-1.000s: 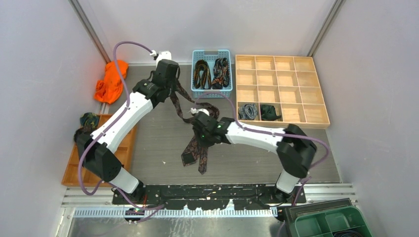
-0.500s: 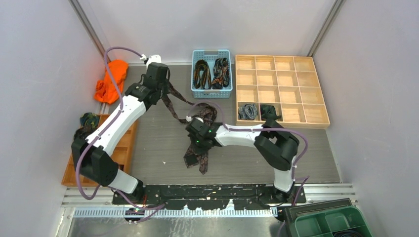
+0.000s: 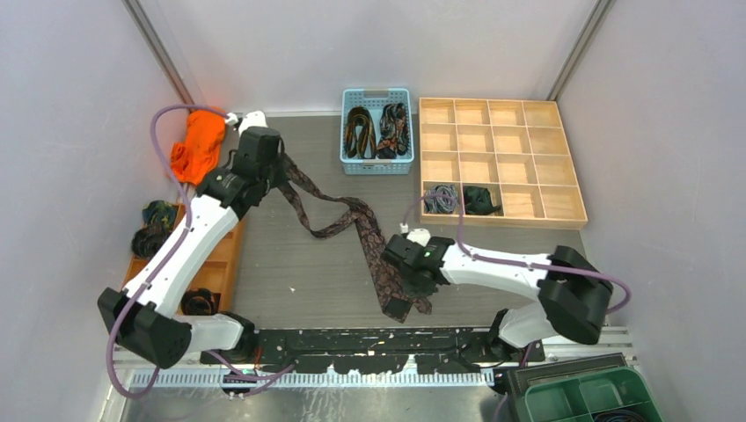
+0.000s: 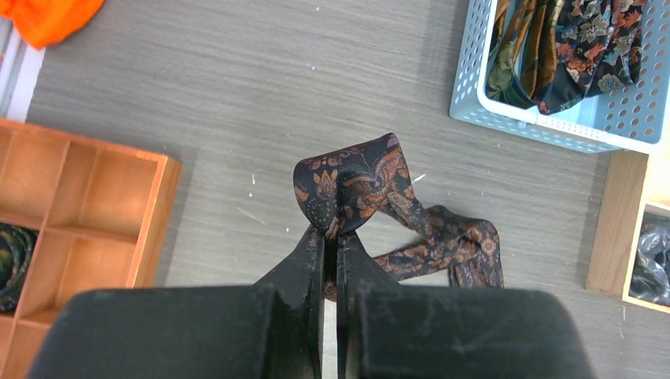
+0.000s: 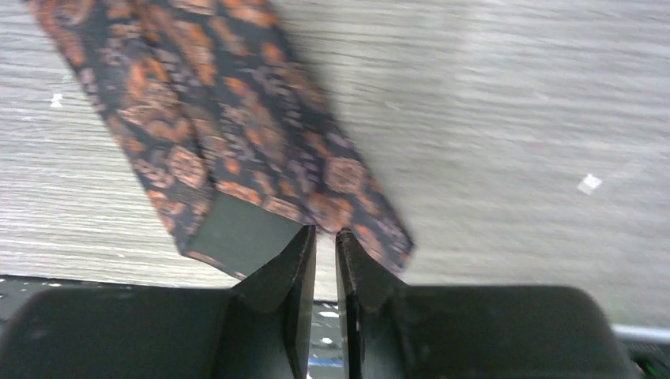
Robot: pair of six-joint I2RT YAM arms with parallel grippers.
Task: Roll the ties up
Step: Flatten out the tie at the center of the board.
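Found the tie (image 3: pixel 347 220) stretched across the table (image 3: pixel 290 272), middle raised at far left near the orange cloth (image 3: pixel 198 145), wide end folded by the near edge. Saw the left fingers (image 4: pixel 312 260) closed tight on the tie's folded middle. Saw the right fingers (image 5: pixel 296 260) almost together, empty just above the tie's ends. Noted more ties (image 3: pixel 376 130) in the basket (image 3: pixel 376 167), two coils (image 3: pixel 440 198) in the tray (image 3: pixel 501 99).
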